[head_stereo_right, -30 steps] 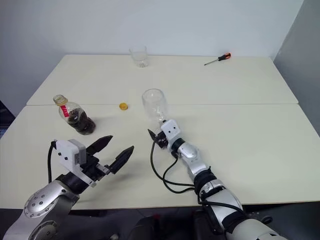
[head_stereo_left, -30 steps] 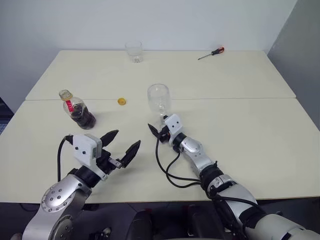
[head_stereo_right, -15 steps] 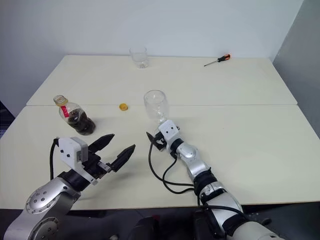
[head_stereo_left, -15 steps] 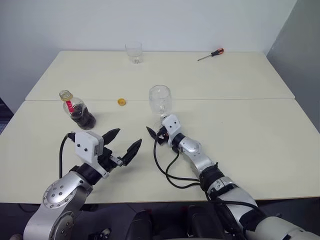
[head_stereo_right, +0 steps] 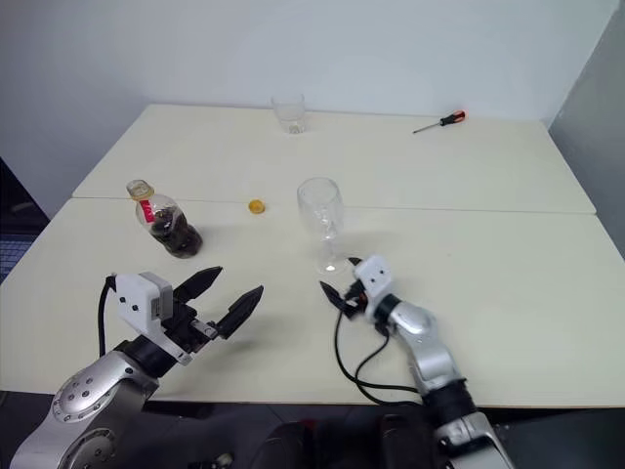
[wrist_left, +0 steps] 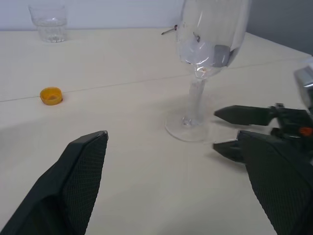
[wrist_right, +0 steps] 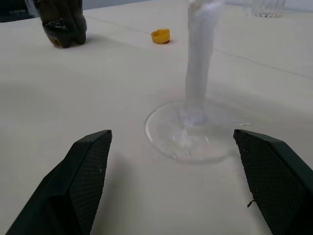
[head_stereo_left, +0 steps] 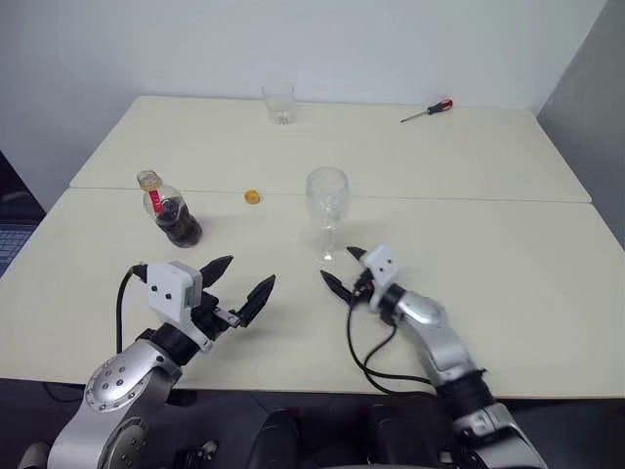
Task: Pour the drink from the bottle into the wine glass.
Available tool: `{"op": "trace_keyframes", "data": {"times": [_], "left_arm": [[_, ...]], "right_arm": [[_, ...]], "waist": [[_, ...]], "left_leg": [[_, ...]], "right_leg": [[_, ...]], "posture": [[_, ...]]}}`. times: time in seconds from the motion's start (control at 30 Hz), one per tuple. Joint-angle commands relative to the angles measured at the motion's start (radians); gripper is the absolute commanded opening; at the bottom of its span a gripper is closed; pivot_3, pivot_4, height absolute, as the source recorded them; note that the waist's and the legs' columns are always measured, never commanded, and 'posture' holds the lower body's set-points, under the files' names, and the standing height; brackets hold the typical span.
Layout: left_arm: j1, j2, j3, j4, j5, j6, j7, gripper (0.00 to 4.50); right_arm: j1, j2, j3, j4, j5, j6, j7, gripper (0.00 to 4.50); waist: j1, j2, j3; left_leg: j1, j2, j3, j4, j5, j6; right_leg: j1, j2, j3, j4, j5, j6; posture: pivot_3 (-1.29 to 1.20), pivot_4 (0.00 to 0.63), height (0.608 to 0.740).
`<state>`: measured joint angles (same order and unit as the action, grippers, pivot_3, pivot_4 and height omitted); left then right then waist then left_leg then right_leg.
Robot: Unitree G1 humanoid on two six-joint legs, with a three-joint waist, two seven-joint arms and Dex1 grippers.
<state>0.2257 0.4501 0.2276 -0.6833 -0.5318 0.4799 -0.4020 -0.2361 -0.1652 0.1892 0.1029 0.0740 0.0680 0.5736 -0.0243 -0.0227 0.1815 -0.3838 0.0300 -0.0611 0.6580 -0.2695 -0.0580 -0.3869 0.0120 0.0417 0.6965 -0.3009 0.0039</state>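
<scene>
Centrally in the head views, one wine glass (head_stereo_left: 326, 200) is seen standing upright and empty on the pale table (head_stereo_left: 508, 254), its round foot resting well in front of the seam between the two tabletops. One bottle (head_stereo_left: 168, 208) is placed at the left of the frame, upright, uncapped, with the dark drink (head_stereo_left: 182, 228) filling only its lower body; it is well apart from the glass. One small yellow cap (head_stereo_left: 252, 196) is found lying on the table between the bottle and the glass, nearer the glass. At the upper middle, close to the far edge, one clear tumbler (head_stereo_left: 279, 103) is set, and at the upper right one screwdriver (head_stereo_left: 426, 109) with a red handle is laid at a slant. Nothing is seen standing between the bottle and the glass except the cap. Two grippers are counted. The left gripper (head_stereo_left: 237, 282) is held at the lower left, below the bottle, its two black fingers spread wide and empty. The right gripper (head_stereo_left: 345, 271) is held just below and to the right of the glass foot, its fingers parted wide around nothing, close to the foot but not touching it. From the right wrist view, the stem and foot of the glass are seen between the spread fingers (wrist_right: 88, 169), with the bottle and the cap farther off.
</scene>
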Motion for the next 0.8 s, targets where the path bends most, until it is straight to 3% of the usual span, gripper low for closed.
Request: {"op": "trace_keyframes", "data": {"times": [0.03, 0.33, 0.53, 0.8], "left_arm": [[0.009, -0.033, -0.032, 0.024, 0.072, -0.050, 0.040, 4.50], [-0.047, -0.116, -0.003, 0.187, 0.236, -0.130, 0.186, 4.50], [-0.082, -0.150, -0.010, 0.271, 0.354, -0.175, 0.287, 4.50], [-0.209, -0.127, 0.049, 0.405, 0.420, -0.248, 0.343, 4.50]], "right_arm": [[0.086, -0.082, -0.044, -0.218, 0.072, 0.114, 0.048, 4.24], [0.229, -0.278, -0.196, -0.766, 0.421, 0.442, 0.091, 4.24], [0.254, -0.336, -0.272, -0.902, 0.561, 0.537, 0.050, 4.24], [0.257, -0.352, -0.273, -0.959, 0.623, 0.578, -0.014, 4.24]], "waist": [[-0.002, 0.000, 0.000], [-0.007, 0.000, 0.001], [-0.004, 0.000, 0.001], [-0.004, -0.001, 0.001]], "left_leg": [[0.000, 0.000, 0.001, 0.000, 0.000, 0.000], [0.001, 0.000, 0.000, -0.003, 0.000, 0.000], [0.000, -0.001, 0.001, -0.004, 0.000, 0.000], [-0.001, -0.001, 0.001, -0.004, 0.000, 0.000]], "right_leg": [[0.000, 0.000, 0.001, 0.000, 0.000, 0.001], [-0.001, 0.004, 0.000, 0.000, -0.003, 0.004], [-0.001, 0.003, 0.001, -0.004, -0.002, 0.005], [0.000, 0.003, 0.000, -0.006, -0.002, 0.006]], "posture": [[0.00, 0.150, 0.740], [0.00, 0.150, 0.740], [0.00, 0.150, 0.740], [0.00, 0.150, 0.740]]}}
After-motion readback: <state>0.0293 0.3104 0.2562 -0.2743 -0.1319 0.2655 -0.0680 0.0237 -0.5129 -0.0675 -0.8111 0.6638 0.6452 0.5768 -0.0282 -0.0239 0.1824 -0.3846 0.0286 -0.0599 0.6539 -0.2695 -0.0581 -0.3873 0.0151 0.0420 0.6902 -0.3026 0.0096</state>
